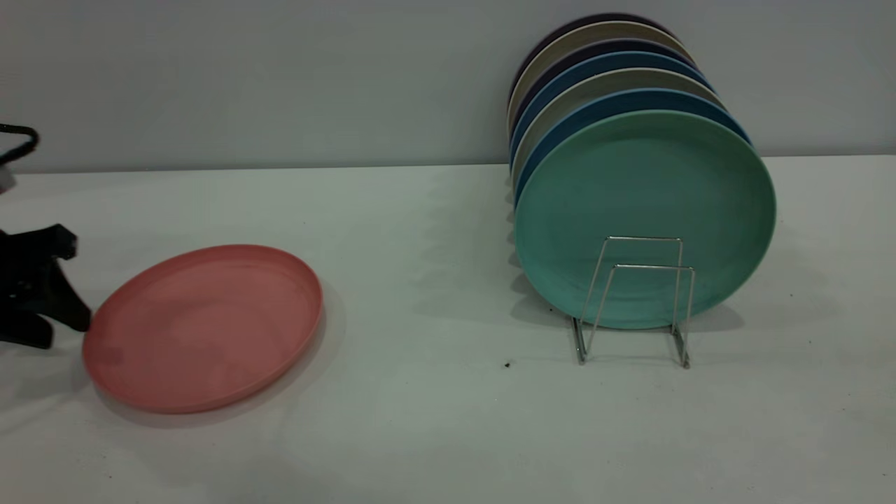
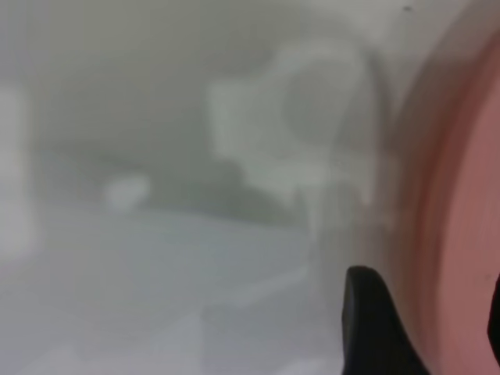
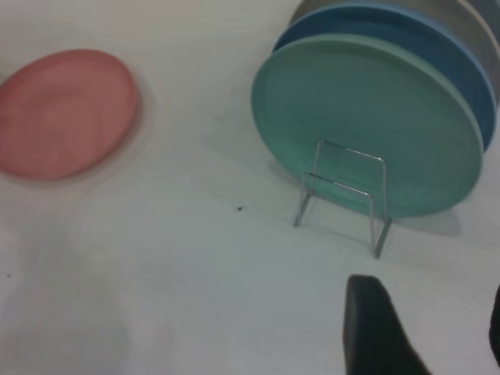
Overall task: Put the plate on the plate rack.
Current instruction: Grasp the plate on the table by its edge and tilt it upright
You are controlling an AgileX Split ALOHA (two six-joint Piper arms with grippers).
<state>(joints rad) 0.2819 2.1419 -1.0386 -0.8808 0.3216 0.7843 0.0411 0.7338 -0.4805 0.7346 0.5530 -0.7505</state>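
Pink plate (image 1: 203, 327) flat on the table (image 1: 420, 420), toward its left edge, well apart from the wire rack (image 1: 635, 301) standing near the back edge on the right. Green plate (image 1: 644, 217) upright in the rack, more plates (image 1: 609, 77) lined up behind it. Left claw (image 1: 42, 308) fingers apart, low at the plate's left rim. Right claw (image 3: 426, 332) partly open, above the table, facing the rack.

Salmon-pink plate (image 1: 203, 325) lies flat, seemingly; wire plate rack (image 1: 633, 301) well apart.
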